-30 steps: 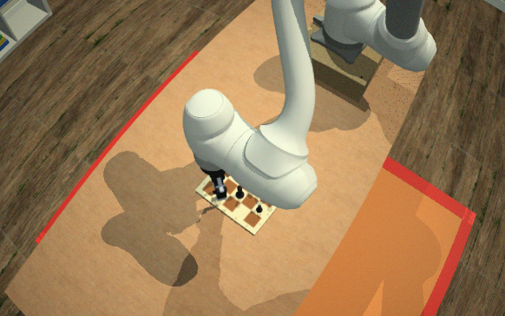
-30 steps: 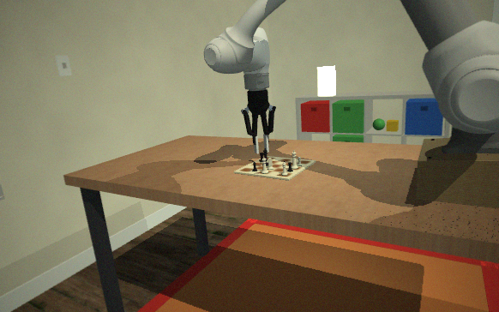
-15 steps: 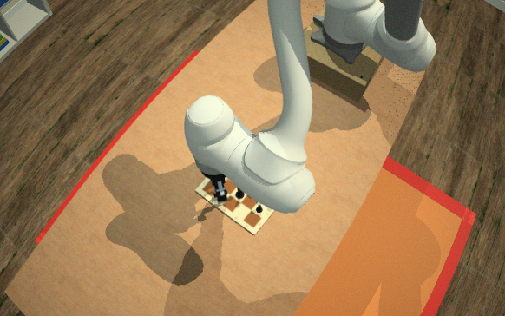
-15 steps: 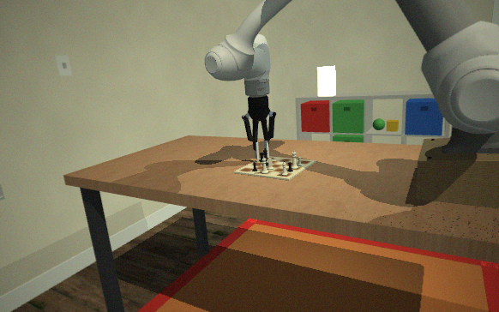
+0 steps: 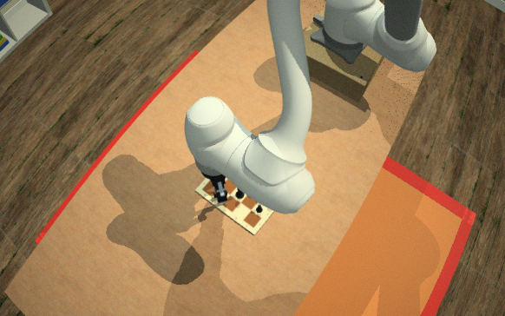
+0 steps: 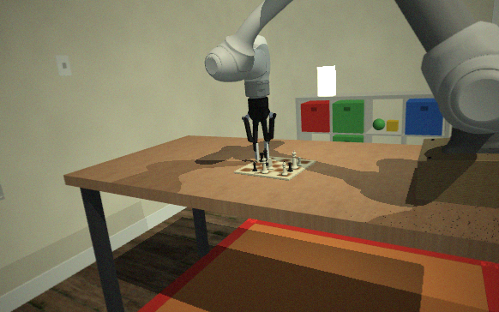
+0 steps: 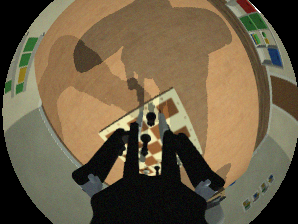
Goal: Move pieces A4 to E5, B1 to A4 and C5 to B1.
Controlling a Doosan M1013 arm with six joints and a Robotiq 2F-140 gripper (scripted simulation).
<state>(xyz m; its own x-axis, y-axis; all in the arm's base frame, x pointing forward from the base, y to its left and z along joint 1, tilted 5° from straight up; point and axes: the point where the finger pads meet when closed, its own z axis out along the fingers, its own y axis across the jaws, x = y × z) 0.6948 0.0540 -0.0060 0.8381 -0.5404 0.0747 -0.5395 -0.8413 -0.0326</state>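
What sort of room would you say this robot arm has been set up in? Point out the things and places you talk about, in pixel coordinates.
Probably a playroom or family room: there is a low cubby shelf (image 6: 368,135) with colourful bins, a green ball (image 6: 378,124) beside a yellow block (image 6: 392,125), and a wooden floor (image 5: 78,56) (image 6: 141,253).

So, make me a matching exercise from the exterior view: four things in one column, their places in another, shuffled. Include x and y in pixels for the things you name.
Things
1. Gripper (image 5: 221,201) (image 6: 262,159) (image 7: 151,118)
2. Chessboard (image 5: 254,231) (image 6: 240,172) (image 7: 170,95)
3. Green ball (image 6: 378,124)
4. Red bin (image 6: 315,117) (image 7: 245,5)

Places
A. Beside the yellow cube (image 6: 392,125)
B. On the wooden table (image 5: 304,260) (image 6: 146,184) (image 7: 230,90)
C. Just left of the upper green bin (image 6: 348,117) (image 7: 258,21)
D. Fingertips down among the chess pieces

Right pairs: 1-D, 2-B, 3-A, 4-C
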